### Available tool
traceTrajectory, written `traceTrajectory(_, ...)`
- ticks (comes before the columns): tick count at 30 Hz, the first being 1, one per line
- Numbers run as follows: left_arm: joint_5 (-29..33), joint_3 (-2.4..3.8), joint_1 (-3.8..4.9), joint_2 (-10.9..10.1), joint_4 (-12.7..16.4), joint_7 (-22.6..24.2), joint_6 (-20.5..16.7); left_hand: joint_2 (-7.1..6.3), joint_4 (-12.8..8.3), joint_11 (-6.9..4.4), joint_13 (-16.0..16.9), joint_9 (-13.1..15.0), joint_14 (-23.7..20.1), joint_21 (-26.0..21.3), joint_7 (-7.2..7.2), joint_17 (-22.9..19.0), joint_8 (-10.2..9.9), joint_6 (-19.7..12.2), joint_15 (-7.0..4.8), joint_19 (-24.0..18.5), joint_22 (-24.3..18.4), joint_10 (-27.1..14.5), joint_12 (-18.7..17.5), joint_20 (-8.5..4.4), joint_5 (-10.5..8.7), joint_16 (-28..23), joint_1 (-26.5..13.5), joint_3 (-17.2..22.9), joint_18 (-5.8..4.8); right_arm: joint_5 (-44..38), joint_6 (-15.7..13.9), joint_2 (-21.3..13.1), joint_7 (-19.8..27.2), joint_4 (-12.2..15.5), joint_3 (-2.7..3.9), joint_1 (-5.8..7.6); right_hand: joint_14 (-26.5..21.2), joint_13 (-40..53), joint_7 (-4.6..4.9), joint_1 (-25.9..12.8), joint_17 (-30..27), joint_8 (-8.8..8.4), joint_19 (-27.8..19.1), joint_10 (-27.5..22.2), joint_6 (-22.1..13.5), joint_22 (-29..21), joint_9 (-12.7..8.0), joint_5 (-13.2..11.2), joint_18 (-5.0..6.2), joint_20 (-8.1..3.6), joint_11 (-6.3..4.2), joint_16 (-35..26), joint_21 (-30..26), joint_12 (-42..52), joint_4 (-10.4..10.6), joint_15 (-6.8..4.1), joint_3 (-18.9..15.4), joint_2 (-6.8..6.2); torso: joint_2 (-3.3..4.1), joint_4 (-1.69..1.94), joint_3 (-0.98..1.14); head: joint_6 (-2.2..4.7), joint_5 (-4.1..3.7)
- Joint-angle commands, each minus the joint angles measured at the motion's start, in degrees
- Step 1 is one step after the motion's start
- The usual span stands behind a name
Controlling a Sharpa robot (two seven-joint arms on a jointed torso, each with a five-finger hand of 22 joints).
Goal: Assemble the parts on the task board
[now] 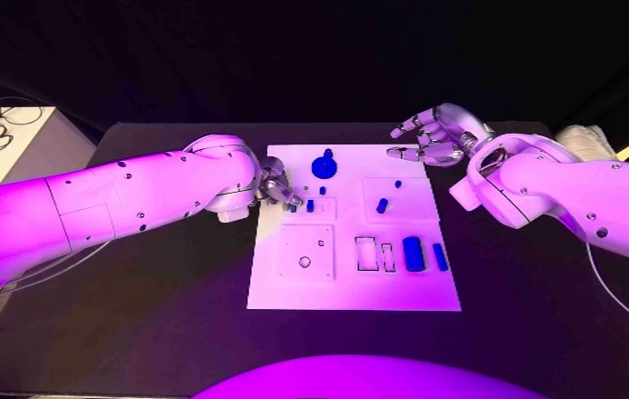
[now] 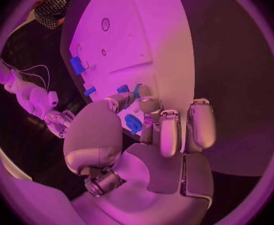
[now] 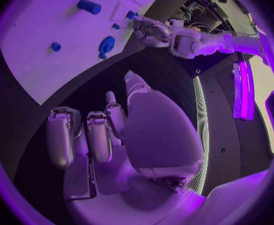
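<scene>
The white task board (image 1: 295, 294) lies in the middle of the black table. My left hand (image 1: 279, 192) reaches over its left edge, and thumb and a finger pinch a small blue part (image 1: 311, 205) at a square recess; the left wrist view has the fingertips (image 2: 144, 96) meeting at this blue part (image 2: 137, 89). A round blue knob (image 1: 324, 164) stands near the far edge, a blue peg (image 1: 382, 205) right of centre, and a blue bar (image 1: 413, 253) with a thin blue strip (image 1: 439, 255) at the right. My right hand (image 1: 433, 135) hovers with its fingers spread and nothing in them, past the board's far right corner.
Empty rectangular slots (image 1: 376, 254) and a square plate with a hole (image 1: 305, 254) mark the board's near half. A pale box (image 1: 33, 149) stands at the table's left edge and a light object (image 1: 586, 137) at the far right. Bare black table (image 1: 157, 308) surrounds the board.
</scene>
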Motion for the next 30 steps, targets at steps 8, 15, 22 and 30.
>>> traceTrajectory(8,0.1,-0.21,-0.3,-0.2,0.0,-0.7,1.1,-0.77,2.0,0.02,-0.1,0.1,5.3,-0.2,0.29,12.2,-0.5,0.2,-0.38,0.4,0.1,-0.4,-0.3,-0.04,-0.78,0.3,-0.1,-4.1,-0.47,-0.5,0.4,-0.1,0.7,0.1,0.01,-0.03,4.9,1.7,-0.02,-0.7,11.2,0.26,2.1,-0.3,-0.2,9.3,-0.1,0.2,0.84,-0.17,0.01,-0.4,-0.6,-0.3,0.1,-0.18,0.0,0.07,0.04,-0.03,-0.01,0.17,-0.09)
traceTrajectory(15,0.2,-0.01,-0.32,-0.6,0.5,-0.4,-1.2,-0.36,4.7,0.32,-3.1,0.3,4.7,-0.7,0.69,10.3,-0.8,-0.9,-0.21,-0.2,-0.7,-2.1,-2.2,-0.21,-2.17,-0.7,0.7,-6.9,-0.28,-0.5,0.3,-0.1,0.7,0.1,0.01,-0.03,4.9,1.7,-0.01,-0.8,11.0,0.26,2.0,-0.4,-0.2,9.2,-0.1,0.2,0.86,-0.17,0.02,-0.5,-0.7,-0.4,0.1,-0.18,0.0,0.07,0.04,-0.12,-0.03,0.32,-0.28)
traceTrajectory(22,0.2,1.14,-0.32,-1.1,1.2,0.0,-3.6,-0.3,5.4,0.74,-4.7,0.7,4.4,-1.3,1.16,9.0,-0.7,-2.2,0.09,-1.1,-1.9,-3.5,-3.2,-0.42,-2.04,-1.4,1.0,-8.3,0.01,-0.5,0.3,-0.1,0.8,0.1,0.01,-0.03,4.8,1.3,-0.01,-0.9,10.8,0.25,1.8,-0.7,-0.2,8.9,-0.1,0.2,0.97,-0.17,0.02,-0.7,-1.2,-0.7,0.1,-0.18,0.0,0.06,0.02,-0.02,-0.05,0.38,-0.46)
traceTrajectory(30,1.5,2.51,-0.32,-1.8,2.1,1.5,-6.7,-0.02,5.4,1.25,-7.5,1.0,3.8,-2.7,1.71,7.2,-0.8,-3.8,0.52,-3.2,-4.4,-5.8,-4.9,-0.27,-1.88,-2.4,1.4,-9.6,0.56,-0.5,0.3,-0.1,0.9,0.0,0.01,-0.05,4.8,1.2,0.0,-0.9,10.7,0.24,1.8,-0.8,-0.3,8.8,-0.1,0.2,1.01,-0.17,0.02,-0.7,-1.4,-0.8,0.1,-0.18,-0.1,0.06,-0.05,0.03,0.03,0.5,-0.46)
